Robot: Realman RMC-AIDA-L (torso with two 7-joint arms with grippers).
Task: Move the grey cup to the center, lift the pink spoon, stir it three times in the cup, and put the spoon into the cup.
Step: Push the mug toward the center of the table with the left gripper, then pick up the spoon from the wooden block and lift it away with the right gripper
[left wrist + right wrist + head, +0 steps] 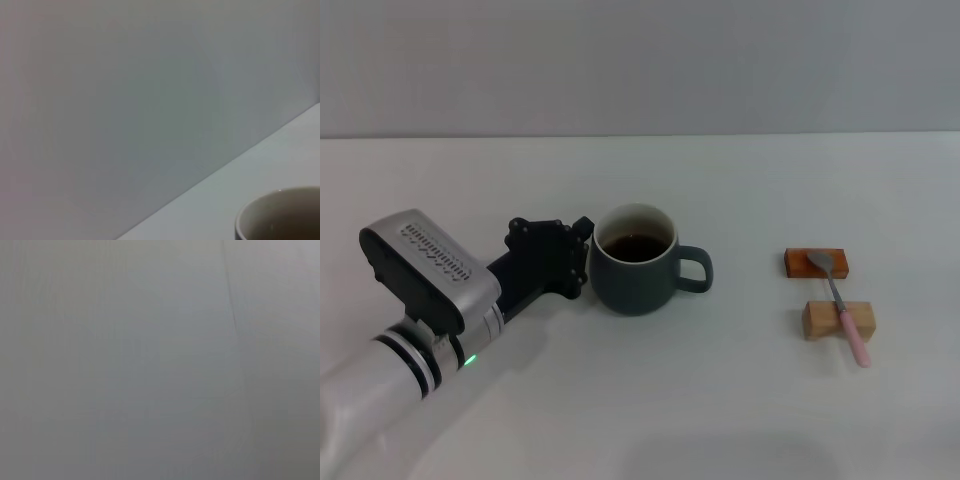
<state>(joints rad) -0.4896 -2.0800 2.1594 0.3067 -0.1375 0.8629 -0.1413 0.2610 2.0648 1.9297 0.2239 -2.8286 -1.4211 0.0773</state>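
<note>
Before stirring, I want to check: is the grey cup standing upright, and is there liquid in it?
Upright and holding dark liquid: the grey cup stands on its base on the table, rim upward.

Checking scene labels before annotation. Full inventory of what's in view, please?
grey cup: 1, dark slate grey, white inside, dark liquid in it; near the table's middle, handle toward the spoon side.
pink spoon: 1, pale pink handle, grey metal bowl; lying across both blocks, robot's right.
orange-brown block: 1, under the spoon's bowl.
light wooden block: 1, under the spoon's handle.
table: 1, white.
wall: 1, grey, behind the table.
left gripper: 1, black, on a silver-white arm, against the cup's side opposite the handle.
right gripper: not in view.
</note>
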